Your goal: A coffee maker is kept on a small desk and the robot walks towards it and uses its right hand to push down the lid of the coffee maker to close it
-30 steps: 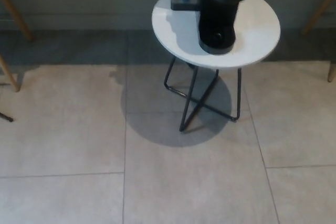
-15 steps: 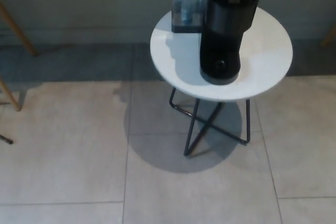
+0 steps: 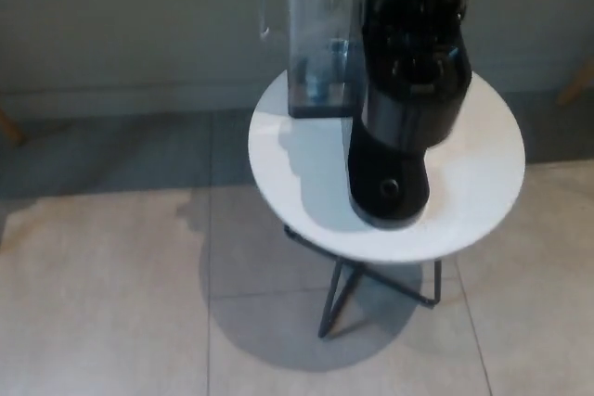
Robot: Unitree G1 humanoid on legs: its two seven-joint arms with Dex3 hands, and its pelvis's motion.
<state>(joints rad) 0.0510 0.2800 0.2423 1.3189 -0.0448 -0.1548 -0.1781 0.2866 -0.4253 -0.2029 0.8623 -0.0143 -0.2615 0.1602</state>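
Neither robot hand appears in the head view; no arm, forearm or finger enters from either side, so the pose of the arms and whether the fingers are spread or closed cannot be told.

The coffee maker (image 3: 404,108) stands on the small round white desk (image 3: 297,173), set near the middle of the top, toward the front edge. Its body is black and glossy. The rounded base rests on the desk surface near the front edge, and a small round mark shows on the front of the base. Above the base, the brew head overhangs the base, with dark internal parts visible in its open top. The upper end of the machine is cut off by the top edge of the picture, so the position of the lid cannot be told.

A clear water tank (image 3: 320,39) sits at the left rear of the coffee maker, touching its body, upright. Its lower end rests on the desk.

The desk top is carried on thin black wire legs (image 3: 339,294), which cross beneath it. The desk casts a round shadow on the pale tiled floor (image 3: 102,303). A grey wall (image 3: 130,25) runs behind the desk, with a darker band of floor along its foot.
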